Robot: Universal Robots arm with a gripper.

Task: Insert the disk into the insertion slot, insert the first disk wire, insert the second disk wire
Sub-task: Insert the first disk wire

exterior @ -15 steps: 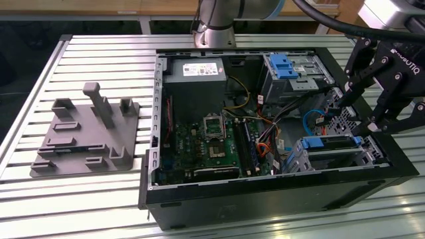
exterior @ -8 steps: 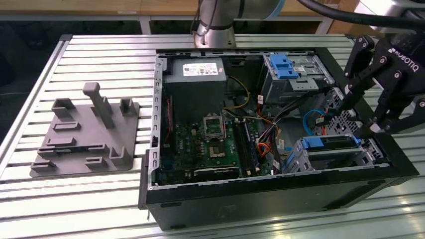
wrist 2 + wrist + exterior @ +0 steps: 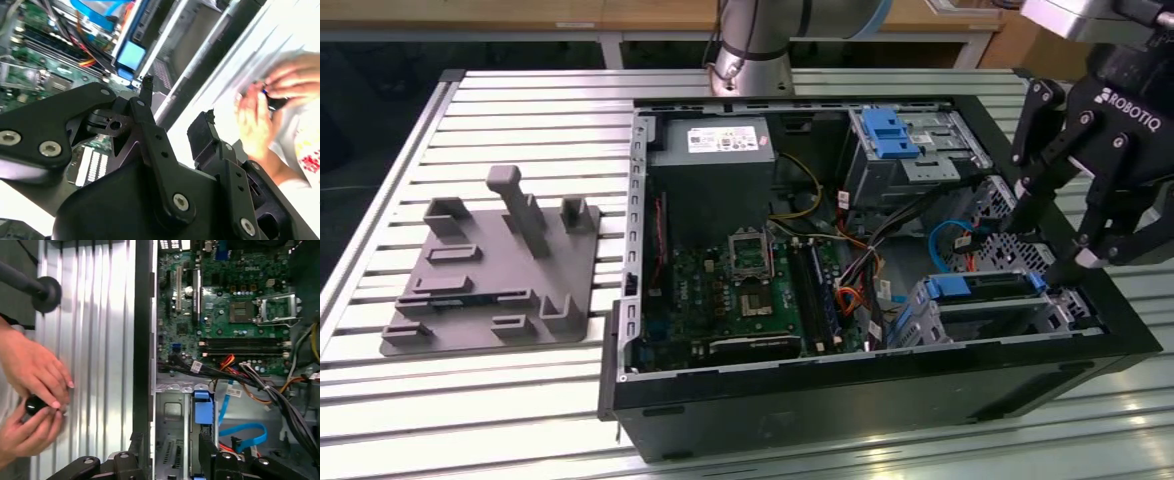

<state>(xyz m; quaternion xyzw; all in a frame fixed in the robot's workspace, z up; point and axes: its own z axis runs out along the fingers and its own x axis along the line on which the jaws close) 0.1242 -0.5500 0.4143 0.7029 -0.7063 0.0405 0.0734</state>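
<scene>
Hovering with its fingers spread apart and empty, the black two-fingered gripper [image 3: 1054,250] is seen just above the flat silver disk [image 3: 987,284] in its bright blue plastic carrier, which appears seated in the insertion slot [image 3: 994,318], a low perforated silver metal cage at the near corner of the open black computer case [image 3: 854,375] on the exterior view's right. The insertion step is judged done and the first wire step in hand; a narrow, precise grasp among the crowded cables [image 3: 927,240] beside the cage is called for.
</scene>
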